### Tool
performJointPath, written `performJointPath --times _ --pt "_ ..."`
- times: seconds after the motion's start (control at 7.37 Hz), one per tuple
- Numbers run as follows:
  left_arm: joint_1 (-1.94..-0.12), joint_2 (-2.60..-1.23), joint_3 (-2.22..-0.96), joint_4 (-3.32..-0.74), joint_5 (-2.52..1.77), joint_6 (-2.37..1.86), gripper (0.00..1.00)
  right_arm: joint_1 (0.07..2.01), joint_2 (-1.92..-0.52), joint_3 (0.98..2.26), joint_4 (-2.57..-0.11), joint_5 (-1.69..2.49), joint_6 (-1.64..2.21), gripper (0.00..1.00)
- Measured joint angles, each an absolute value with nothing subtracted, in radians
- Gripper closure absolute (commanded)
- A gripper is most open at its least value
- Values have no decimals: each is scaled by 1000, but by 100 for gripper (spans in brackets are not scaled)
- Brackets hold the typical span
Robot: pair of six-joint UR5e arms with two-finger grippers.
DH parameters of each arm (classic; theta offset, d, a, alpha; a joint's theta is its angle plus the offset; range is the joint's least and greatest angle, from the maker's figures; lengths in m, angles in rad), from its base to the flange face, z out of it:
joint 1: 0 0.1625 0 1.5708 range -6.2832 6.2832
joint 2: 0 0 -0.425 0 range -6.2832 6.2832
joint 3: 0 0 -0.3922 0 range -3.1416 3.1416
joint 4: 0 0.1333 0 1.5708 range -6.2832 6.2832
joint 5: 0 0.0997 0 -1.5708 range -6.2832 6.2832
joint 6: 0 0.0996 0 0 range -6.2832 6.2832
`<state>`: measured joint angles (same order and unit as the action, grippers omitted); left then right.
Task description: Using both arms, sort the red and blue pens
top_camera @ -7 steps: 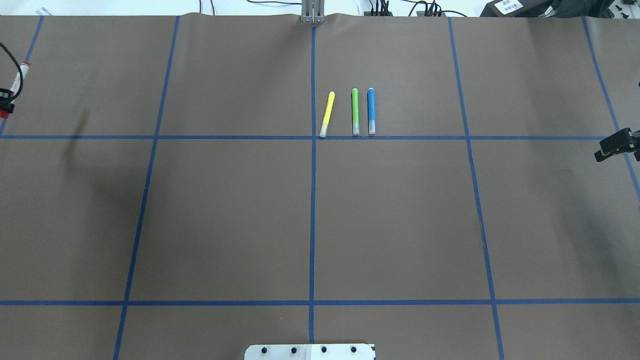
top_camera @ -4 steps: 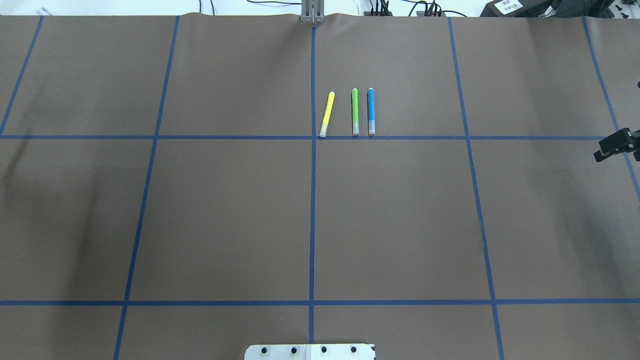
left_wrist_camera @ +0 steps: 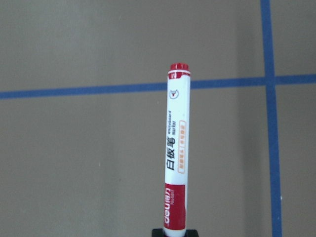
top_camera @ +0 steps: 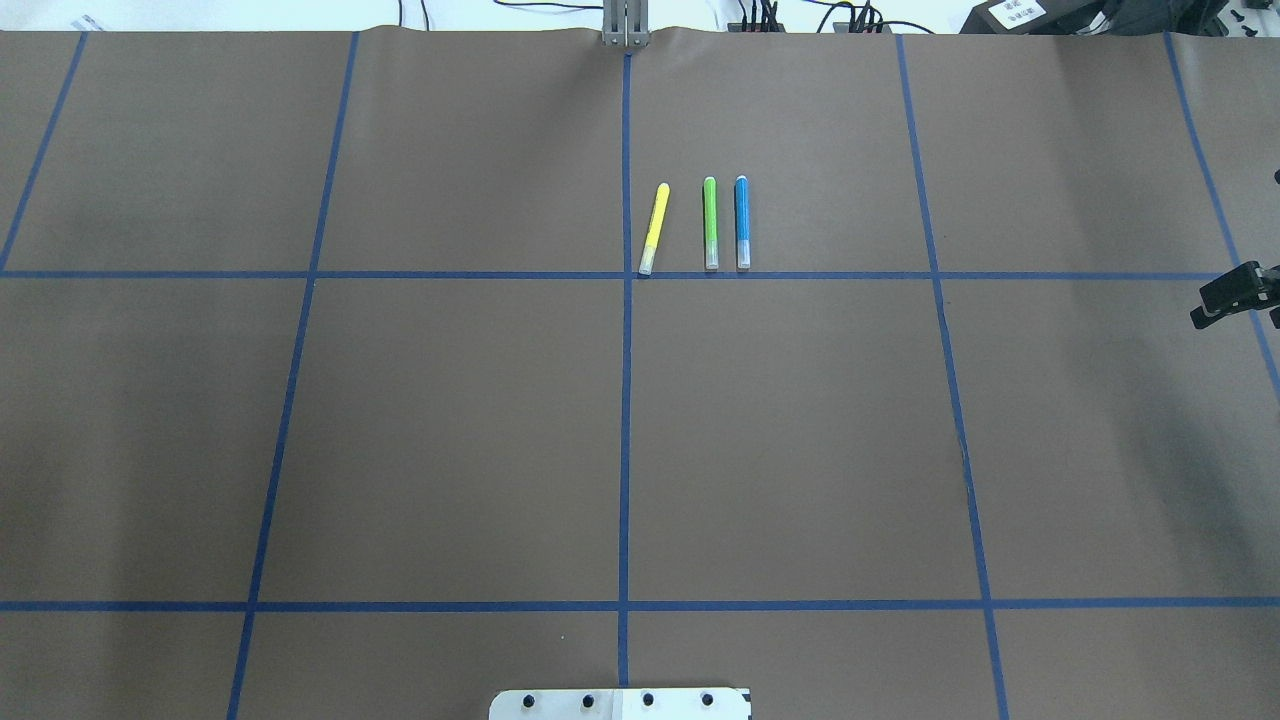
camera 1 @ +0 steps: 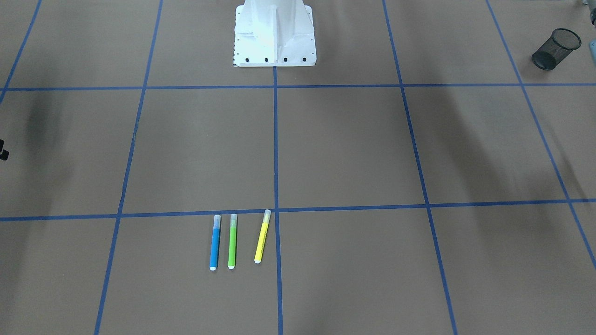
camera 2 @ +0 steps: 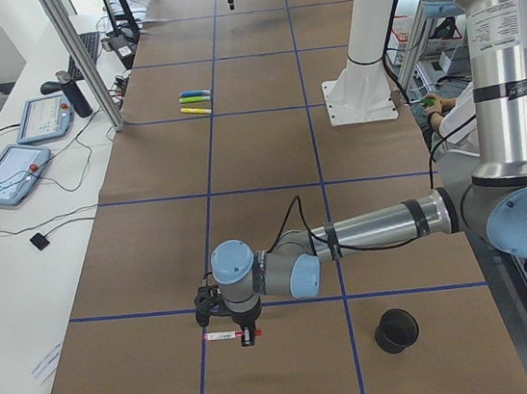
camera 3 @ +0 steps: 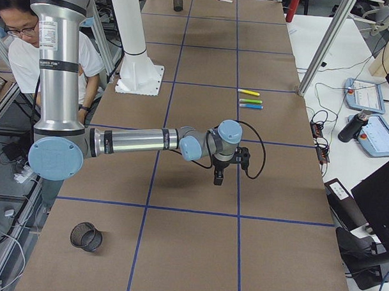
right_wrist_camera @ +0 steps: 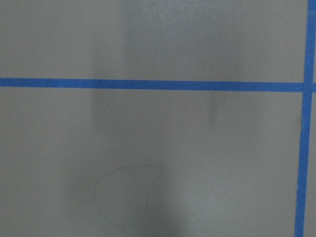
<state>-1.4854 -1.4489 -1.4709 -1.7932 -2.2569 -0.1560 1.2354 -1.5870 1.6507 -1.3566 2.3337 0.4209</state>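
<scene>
At the far left of the desk [top_camera: 450, 430], the left gripper [camera 2: 230, 330] is closed on the red pen [left_wrist_camera: 177, 148], held level. A black mesh cup [camera 2: 396, 330] stands near, on the robot's side. The barrel reads "deli" plus Chinese characters. Mid-desk, the blue pen [top_camera: 742, 222] lies pointing away from the robot, nearer the right gripper [top_camera: 1210, 300], whose opening I cannot tell.

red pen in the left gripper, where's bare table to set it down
Bare table surrounds the left gripper holding the red pen, up to the black cup on the robot's side. The middle squares are bare too. Crowded only where the blue pen, green marker and yellow marker lie side by side.
</scene>
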Motion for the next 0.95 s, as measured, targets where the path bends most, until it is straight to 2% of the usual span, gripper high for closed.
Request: performJointPath --times 0.54,0.95 --pt "-1520 -1323 -1523 -1587 -2282 -87 100 1230 -1577 1631 -1357 2318 422 0" --pt "-1526 -1326 -1636 -1189 -2287 17 100 1214 -1568 1612 -1358 2318 423 0"
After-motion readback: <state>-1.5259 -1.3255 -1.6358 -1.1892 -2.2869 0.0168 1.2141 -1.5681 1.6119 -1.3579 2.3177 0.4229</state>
